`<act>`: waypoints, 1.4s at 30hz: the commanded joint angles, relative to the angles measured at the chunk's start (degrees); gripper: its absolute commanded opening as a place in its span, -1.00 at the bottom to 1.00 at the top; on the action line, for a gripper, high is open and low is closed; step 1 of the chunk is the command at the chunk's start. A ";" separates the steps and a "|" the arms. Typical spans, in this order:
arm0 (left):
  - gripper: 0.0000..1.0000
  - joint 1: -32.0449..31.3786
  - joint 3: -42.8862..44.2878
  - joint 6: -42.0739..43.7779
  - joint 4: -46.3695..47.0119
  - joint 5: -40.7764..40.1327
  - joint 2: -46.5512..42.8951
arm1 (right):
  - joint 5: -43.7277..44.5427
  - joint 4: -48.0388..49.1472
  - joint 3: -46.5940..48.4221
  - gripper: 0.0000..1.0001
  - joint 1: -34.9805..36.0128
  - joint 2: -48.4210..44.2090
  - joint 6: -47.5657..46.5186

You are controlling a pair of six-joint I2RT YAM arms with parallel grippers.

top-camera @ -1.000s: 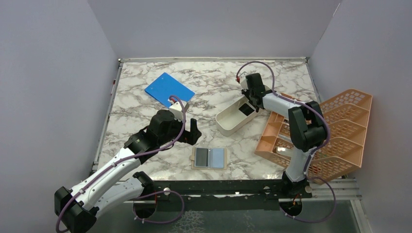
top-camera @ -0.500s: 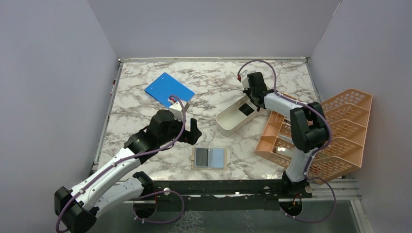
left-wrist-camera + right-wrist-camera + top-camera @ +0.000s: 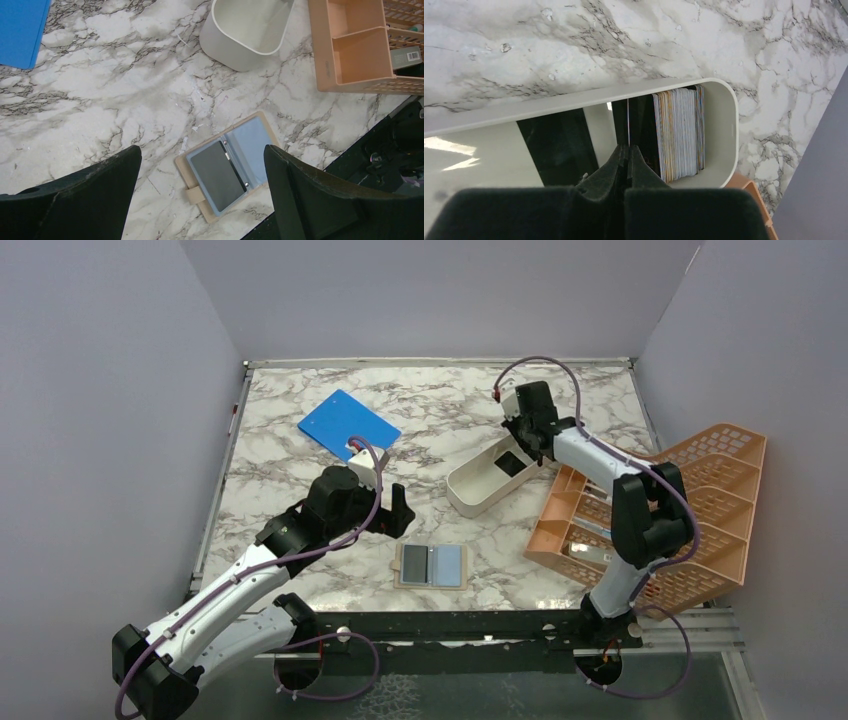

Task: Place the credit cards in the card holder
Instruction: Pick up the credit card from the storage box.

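Note:
The tan card holder (image 3: 432,565) lies open near the table's front edge, with a dark grey card (image 3: 220,170) in its left pocket and light blue on its right side. My left gripper (image 3: 398,512) hovers open above it, and the holder shows between its fingers (image 3: 100,190). Several credit cards (image 3: 679,135) stand on edge at the far end of the white tray (image 3: 470,490). A black card (image 3: 556,145) lies on the tray's floor. My right gripper (image 3: 628,147) is inside the tray, shut on the edge of one thin upright credit card (image 3: 628,120).
An orange lattice rack (image 3: 690,510) stands right beside the tray on the right. A bright blue flat board (image 3: 348,425) lies at the back left. The tray's rim (image 3: 724,100) curves closely round the card stack.
My right gripper's jaws have closed onto a card in the tray, and its wrist has shifted slightly right and toward the back. The left arm and the card holder have not moved.

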 commanded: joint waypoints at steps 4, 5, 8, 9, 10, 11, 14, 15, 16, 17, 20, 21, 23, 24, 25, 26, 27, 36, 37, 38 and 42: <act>0.86 -0.12 -0.34 -0.37 1.78 -0.31 -0.70 | -6.34 -7.49 3.58 -0.98 -0.57 -5.94 4.99; 0.85 -0.15 -0.36 -0.66 1.74 -0.40 -0.71 | -6.89 -8.79 4.43 -0.98 -0.63 -6.37 5.89; 0.83 -0.16 -0.88 -3.90 2.12 -0.15 -0.66 | -8.47 -13.33 7.40 -0.98 -0.55 -7.37 9.75; 0.82 -0.16 -1.45 -5.76 2.91 0.38 -0.56 | -9.28 -14.85 8.27 -0.98 -0.56 -8.01 11.36; 0.80 -0.16 -2.08 -7.71 3.82 1.02 -0.44 | -10.24 -15.61 8.65 -0.98 -0.56 -8.90 12.99; 0.78 -0.16 -2.50 -10.20 4.41 1.60 -0.34 | -11.09 -15.97 8.68 -0.98 -0.55 -10.01 14.41; 0.66 -0.16 -2.99 -16.08 8.22 5.50 0.93 | -13.05 -16.81 8.42 -0.98 -0.47 -14.00 20.07; 0.57 -0.18 -3.00 -17.93 9.39 6.78 1.27 | -14.30 -16.70 8.06 -0.98 -0.46 -15.69 22.01; 0.46 -0.16 -2.96 -19.91 10.29 7.74 1.50 | -15.84 -16.08 7.24 -0.98 -0.46 -17.55 23.95; 0.35 -0.16 -2.73 -21.50 11.18 8.46 1.48 | -18.38 -14.89 6.01 -0.98 -0.46 -19.52 25.75; 0.29 -0.16 -2.70 -24.85 15.53 10.65 0.43 | -27.81 -9.46 1.02 -0.98 -0.46 -26.37 31.55; 0.29 -0.16 -2.44 -25.84 16.45 10.96 0.28 | -29.98 -7.32 -0.57 -0.98 -0.46 -28.65 34.41; 0.29 -0.16 -1.57 -27.27 18.32 12.02 0.52 | -34.18 -4.91 -3.44 -0.98 -0.46 -33.02 39.09; 0.29 -0.16 -1.11 -28.25 19.14 12.73 0.83 | -35.52 -4.04 -4.76 -0.98 -0.42 -34.76 41.29; 0.29 -0.16 -0.85 -29.02 20.35 13.57 1.13 | -36.78 -2.60 -6.38 -0.98 -0.45 -36.46 43.45; 0.31 -0.16 -0.83 -29.94 21.66 14.48 1.40 | -38.71 -0.40 -8.41 -0.98 -0.46 -38.35 45.49; 0.34 -0.16 -1.00 -30.70 23.16 15.08 1.68 | -40.89 2.20 -10.60 -0.98 -0.46 -40.21 48.06; 0.38 -0.16 -4.10 -35.86 39.85 19.66 5.09 | -61.89 39.16 -32.91 -0.98 -0.33 -47.02 80.74; 0.38 -0.16 -3.69 -35.49 39.93 19.81 5.57 | -62.10 41.30 -34.83 -0.98 -0.29 -47.40 82.50; 0.36 -0.16 -3.30 -35.17 39.93 19.84 5.95 | -62.05 42.39 -35.78 -0.98 -0.22 -47.76 83.48; 0.27 -0.16 -2.74 -34.72 40.75 19.34 6.94 | -62.48 45.09 -38.07 -0.98 -0.12 -48.84 85.70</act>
